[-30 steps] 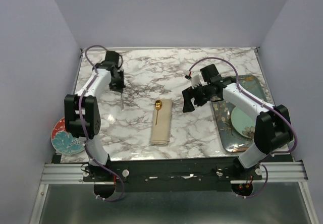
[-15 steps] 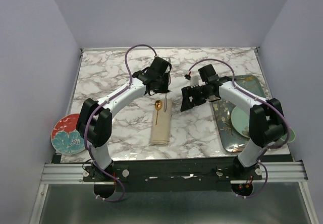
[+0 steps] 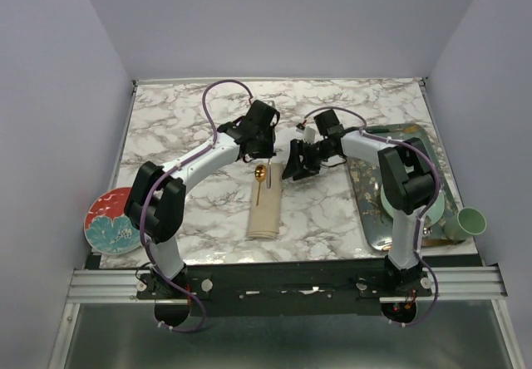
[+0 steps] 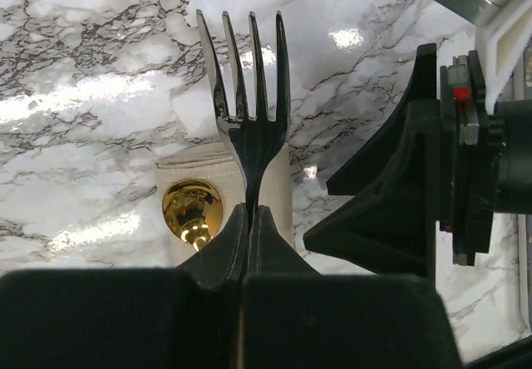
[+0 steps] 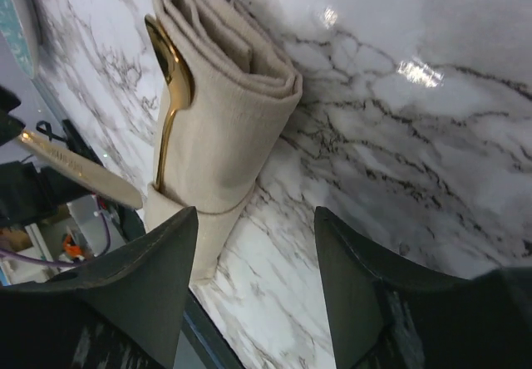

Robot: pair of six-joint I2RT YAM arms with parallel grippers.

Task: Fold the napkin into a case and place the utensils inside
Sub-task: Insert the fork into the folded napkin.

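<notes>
The left gripper [image 4: 249, 219] is pinching the fork [image 4: 249, 111] by its handle (tines pointing away) above the far end of the case [image 3: 266, 211]. The right gripper [image 5: 253, 257] is standing with fingers spread just beside. The case is lying mid-table, holding the spoon [image 3: 260, 174], bowl out.

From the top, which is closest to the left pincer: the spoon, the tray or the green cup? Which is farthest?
1. Spoon, right by the left pincer, in the napkin.
2. Tray, on the right side.
3. Green cup, far right, beyond the tray.
</notes>
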